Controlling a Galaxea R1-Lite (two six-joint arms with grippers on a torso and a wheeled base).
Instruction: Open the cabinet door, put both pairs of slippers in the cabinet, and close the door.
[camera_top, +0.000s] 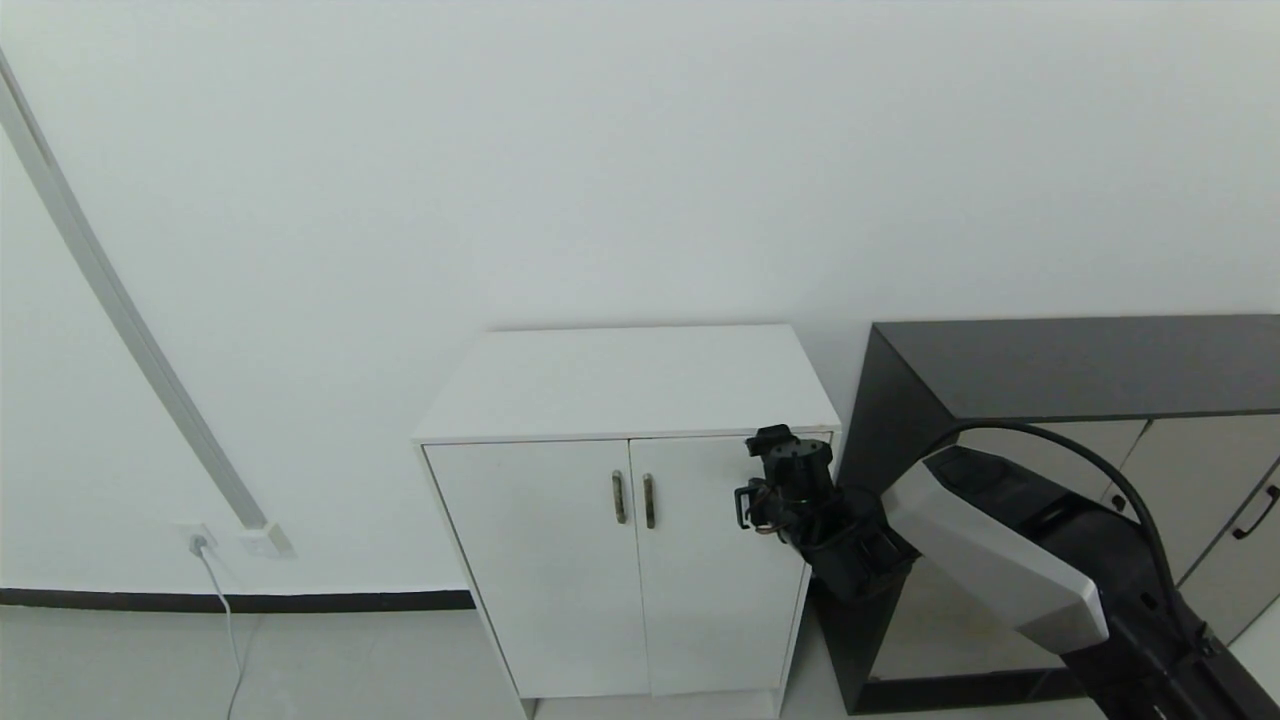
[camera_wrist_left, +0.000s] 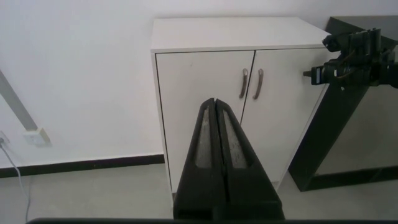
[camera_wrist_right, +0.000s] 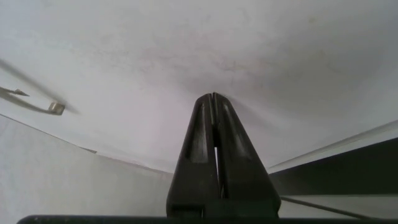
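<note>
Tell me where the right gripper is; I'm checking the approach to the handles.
Head view: the right gripper is before the white cabinet's right door, near its top corner, right of the handles.

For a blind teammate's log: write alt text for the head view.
A white two-door cabinet stands shut against a white wall, its paired handles at the centre. The right gripper, shut, hangs before the upper corner of the right door; a black cabinet stands to the right.
</note>
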